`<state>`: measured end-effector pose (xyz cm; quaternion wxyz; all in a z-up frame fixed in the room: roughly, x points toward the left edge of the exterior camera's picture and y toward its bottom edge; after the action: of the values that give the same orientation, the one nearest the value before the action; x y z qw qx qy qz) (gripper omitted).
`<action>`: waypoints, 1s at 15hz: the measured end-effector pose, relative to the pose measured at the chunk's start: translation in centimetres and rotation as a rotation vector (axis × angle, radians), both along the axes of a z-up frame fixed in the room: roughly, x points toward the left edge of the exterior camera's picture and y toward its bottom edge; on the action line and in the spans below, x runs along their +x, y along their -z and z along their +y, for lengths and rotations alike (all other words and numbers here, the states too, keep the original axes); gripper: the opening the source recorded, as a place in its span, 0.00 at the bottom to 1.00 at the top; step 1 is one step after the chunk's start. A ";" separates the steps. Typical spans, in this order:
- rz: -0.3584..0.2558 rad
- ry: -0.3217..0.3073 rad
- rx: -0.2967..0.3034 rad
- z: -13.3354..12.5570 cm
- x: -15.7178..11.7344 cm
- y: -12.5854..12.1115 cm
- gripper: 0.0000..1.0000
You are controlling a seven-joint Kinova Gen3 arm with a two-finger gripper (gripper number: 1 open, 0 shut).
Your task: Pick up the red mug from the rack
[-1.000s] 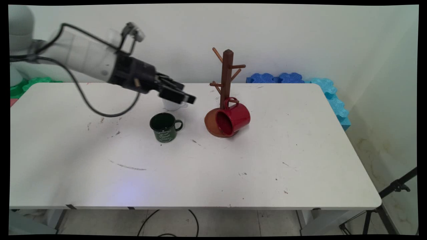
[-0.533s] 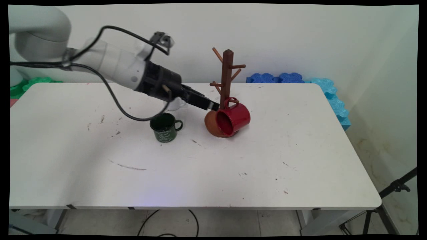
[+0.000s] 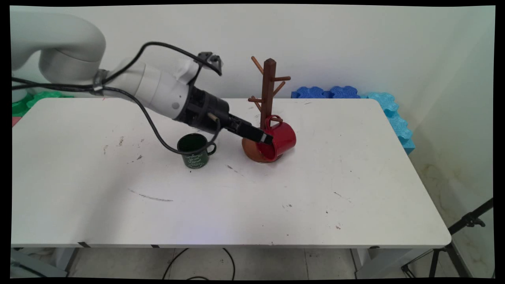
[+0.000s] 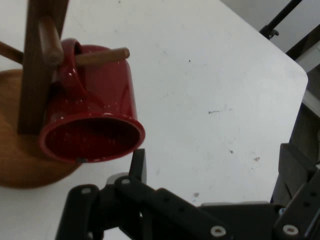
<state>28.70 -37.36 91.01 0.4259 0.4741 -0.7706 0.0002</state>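
Red mug [image 3: 279,139] hanging by its handle on a low peg of the wooden mug tree [image 3: 268,92], mouth just ahead of the gripper [image 3: 265,138]. Jaws spread wide (one finger [image 4: 138,165] close under the rim). Green mug [image 3: 194,150] behind, beside the arm.

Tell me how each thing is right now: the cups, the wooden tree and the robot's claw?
red mug: hanging by its handle on a low peg, tipped sideways, empty
green mug: standing upright on the table, apart from the others
mug tree: upright, its upper pegs bare
gripper: open, one finger close by the red mug's rim, holding nothing
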 end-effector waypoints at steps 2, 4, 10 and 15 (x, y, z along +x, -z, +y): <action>0.005 -0.003 0.012 0.2 -0.5 0.7 1.00; 0.010 -0.004 0.019 0.5 -0.8 1.4 1.00; 0.014 -0.012 0.023 0.4 -1.2 3.4 1.00; 0.014 -0.030 0.015 -0.3 -1.6 4.9 1.00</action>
<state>27.10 -37.67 86.06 0.4279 0.4888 -0.7602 -0.0024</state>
